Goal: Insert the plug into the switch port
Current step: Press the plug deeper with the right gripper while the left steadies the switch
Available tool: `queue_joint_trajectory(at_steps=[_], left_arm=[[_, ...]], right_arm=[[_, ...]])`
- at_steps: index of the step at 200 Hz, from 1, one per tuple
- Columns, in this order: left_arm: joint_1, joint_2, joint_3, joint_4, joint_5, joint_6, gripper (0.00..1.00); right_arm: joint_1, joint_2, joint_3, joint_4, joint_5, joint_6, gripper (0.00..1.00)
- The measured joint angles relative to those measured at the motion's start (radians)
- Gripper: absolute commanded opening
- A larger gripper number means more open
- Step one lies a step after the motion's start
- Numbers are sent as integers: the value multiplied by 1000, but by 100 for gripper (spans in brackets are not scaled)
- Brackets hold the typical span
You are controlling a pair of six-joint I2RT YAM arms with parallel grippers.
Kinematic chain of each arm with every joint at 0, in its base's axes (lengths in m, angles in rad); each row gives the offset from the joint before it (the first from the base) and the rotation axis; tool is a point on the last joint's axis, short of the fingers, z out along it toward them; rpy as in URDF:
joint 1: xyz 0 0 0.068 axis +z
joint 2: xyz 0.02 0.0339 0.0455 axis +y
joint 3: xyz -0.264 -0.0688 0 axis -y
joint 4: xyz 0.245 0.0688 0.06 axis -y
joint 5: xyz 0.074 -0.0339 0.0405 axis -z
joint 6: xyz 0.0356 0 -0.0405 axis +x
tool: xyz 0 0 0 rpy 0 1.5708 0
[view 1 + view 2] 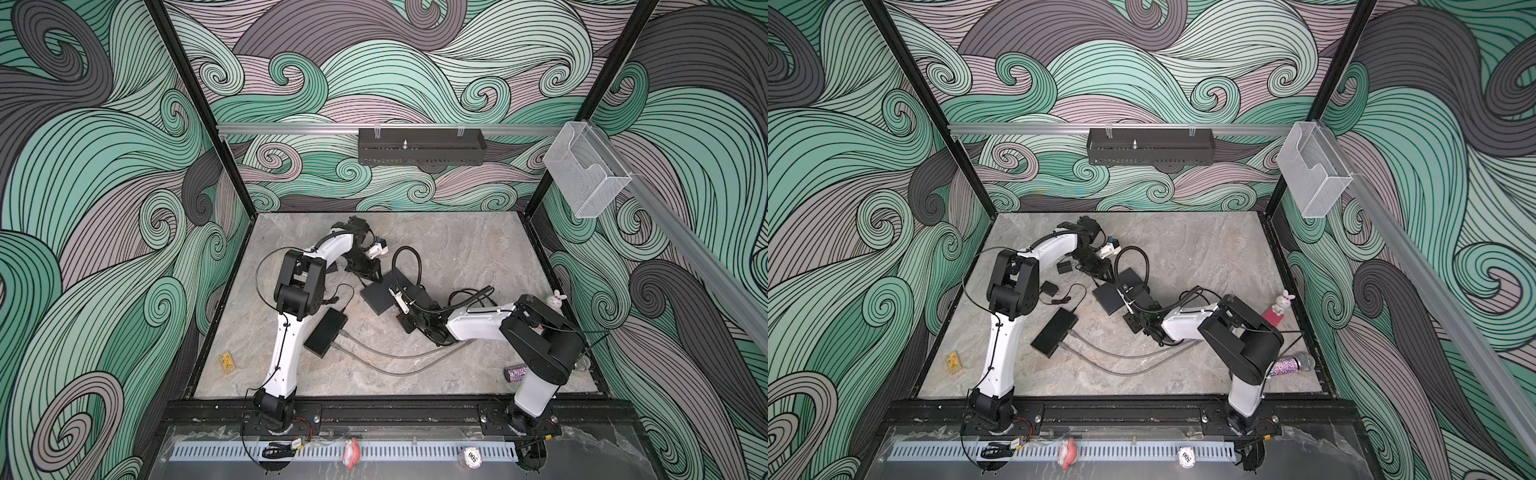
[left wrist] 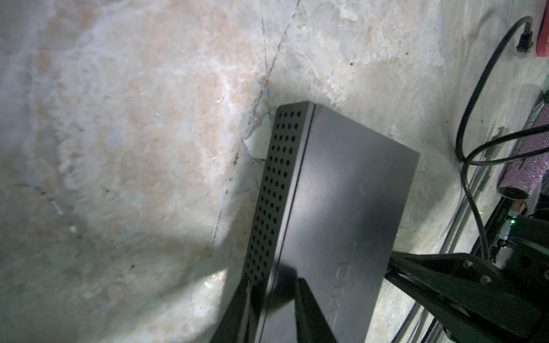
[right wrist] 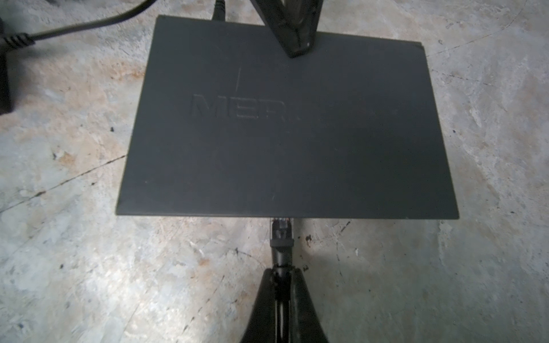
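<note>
- switch (image 3: 285, 133): lying flat mid-worktop (image 3: 74, 252).
- plug (image 3: 280, 230): sitting at the switch edge facing the right tool (image 3: 280, 271), its tip meeting that edge; depth unclear.
- right tool: clamping tight on the plug's boot.
- left tool (image 3: 294, 49): resting on the opposite edge; it is standing slightly open.

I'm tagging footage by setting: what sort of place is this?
Probably a robot test cell: two white-and-black arms bolted to a black rail, grey marbled tabletop, swirl-patterned walls all round.

Marbled table (image 1: 457, 249) carries the switch (image 1: 376, 297), another black box (image 1: 326, 332), grey cables (image 1: 386, 353).
</note>
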Motion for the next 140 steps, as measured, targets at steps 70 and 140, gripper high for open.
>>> queue_joint_trajectory(at_steps=[70,140], left_arm=[[-2,27,42,-27,9,14,25],[-2,29,44,-27,12,26,24]], right_arm=[[-20,23,47,-67,-43,1,0],[-20,36,110,-173,-43,-3,0]])
